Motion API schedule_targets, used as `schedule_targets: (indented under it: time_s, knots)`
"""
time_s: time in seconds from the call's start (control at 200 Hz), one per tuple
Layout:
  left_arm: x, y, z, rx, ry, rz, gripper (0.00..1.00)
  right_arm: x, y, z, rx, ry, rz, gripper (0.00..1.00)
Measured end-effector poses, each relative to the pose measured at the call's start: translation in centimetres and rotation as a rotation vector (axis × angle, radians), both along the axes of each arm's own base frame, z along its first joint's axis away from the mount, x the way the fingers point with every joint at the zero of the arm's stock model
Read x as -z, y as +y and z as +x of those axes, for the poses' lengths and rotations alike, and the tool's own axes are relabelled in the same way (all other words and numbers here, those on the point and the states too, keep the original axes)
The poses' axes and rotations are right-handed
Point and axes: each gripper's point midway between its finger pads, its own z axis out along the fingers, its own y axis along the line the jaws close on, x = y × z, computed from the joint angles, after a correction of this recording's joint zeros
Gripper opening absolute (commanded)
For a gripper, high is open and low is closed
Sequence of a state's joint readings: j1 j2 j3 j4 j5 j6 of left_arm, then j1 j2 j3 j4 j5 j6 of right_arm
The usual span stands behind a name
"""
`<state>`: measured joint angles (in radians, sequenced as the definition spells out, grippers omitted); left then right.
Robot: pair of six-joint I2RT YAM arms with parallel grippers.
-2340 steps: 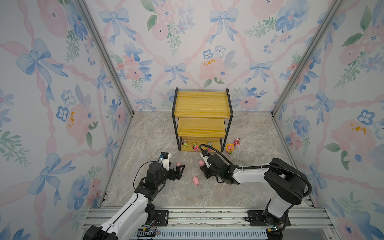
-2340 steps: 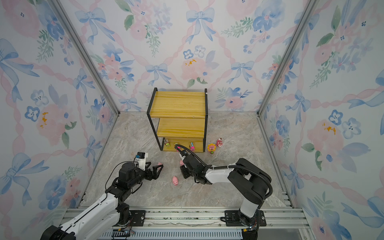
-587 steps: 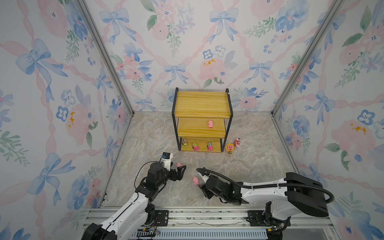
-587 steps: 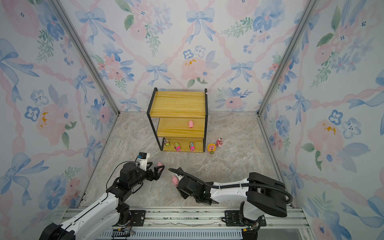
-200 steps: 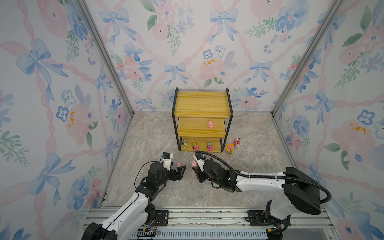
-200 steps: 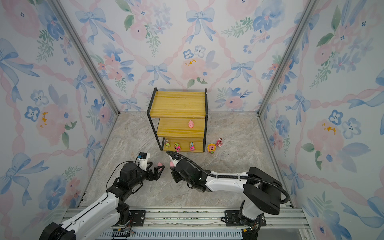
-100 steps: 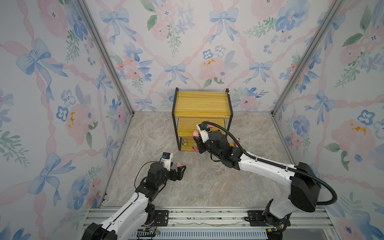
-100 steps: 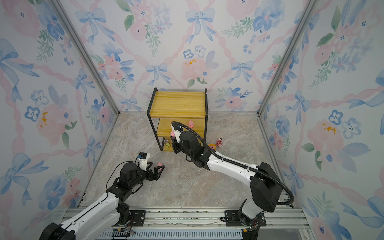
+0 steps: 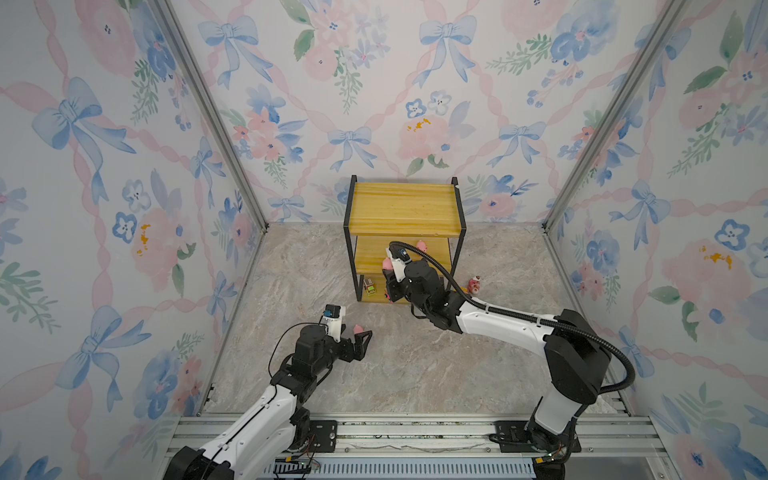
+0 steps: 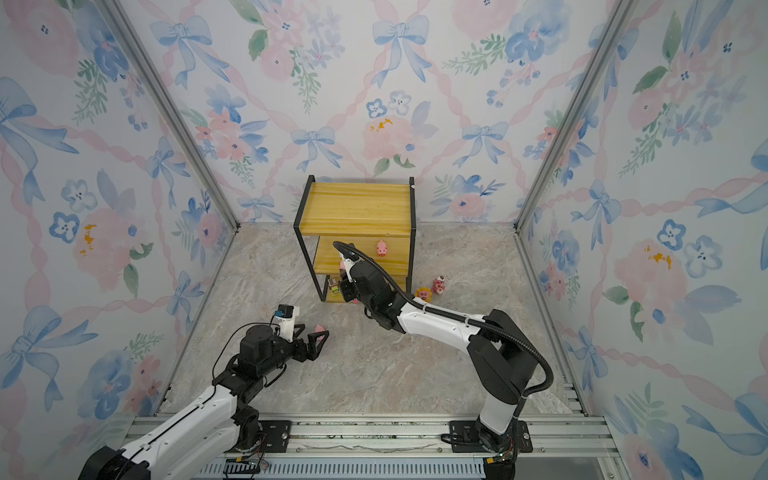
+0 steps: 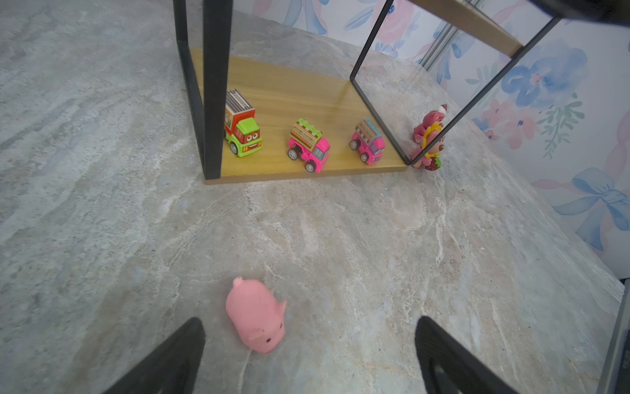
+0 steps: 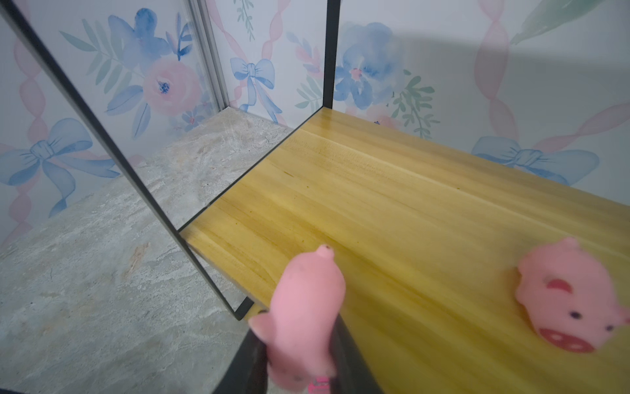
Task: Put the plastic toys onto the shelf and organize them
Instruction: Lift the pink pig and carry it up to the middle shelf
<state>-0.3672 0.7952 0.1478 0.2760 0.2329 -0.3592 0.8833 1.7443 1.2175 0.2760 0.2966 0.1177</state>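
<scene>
Two robot arms work at a small three-tier shelf (image 9: 403, 208) of yellow wooden boards in a thin black metal frame. The right gripper (image 12: 300, 327) is clamped on a small pink plastic pig (image 12: 306, 300), held between its dark fingers over the front edge of the shelf's middle board (image 12: 409, 204), toward the board's left end. A second pink pig (image 12: 572, 300) lies on that same board, beyond this gripper and to its right, apart from it. The left gripper (image 11: 308, 320) sits low over the grey marbled floor (image 11: 341, 238) with its fingers wide apart. A third pink pig (image 11: 255, 314) lies on the floor just ahead of its fingertips, in line with the gap and touching neither finger. Farther ahead of the left gripper, a green plastic toy truck (image 11: 243, 131), a pink toy truck (image 11: 308, 145) and a second pink toy truck (image 11: 368, 141) stand in a row on the bottom board. Beside the right gripper's arm, a pink bear figurine ringed with yellow sunflower petals (image 10: 423, 294) and a plain pink bear figurine (image 10: 438, 284) stand on the floor by the shelf's front right post.
</scene>
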Motion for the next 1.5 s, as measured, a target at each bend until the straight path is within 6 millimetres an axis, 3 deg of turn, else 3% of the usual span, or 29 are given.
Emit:
schedule_targets:
  time_s: [0.175,0.435,1.5]
  knots:
    - [0.0,0.0,0.0,0.0,0.0,0.0,0.97,-0.7,-0.2,0.7,0.039,-0.031,0.019,0.29]
    - [-0.2,0.0,0.0,0.0,-0.008,-0.003,0.97,0.2,-0.2,1.8,0.094,-0.046,0.009,0.29]
    - [-0.2,0.0,0.0,0.004,-0.014,0.005,0.97,0.0,-1.3,3.8,0.242,-0.052,0.074,0.29]
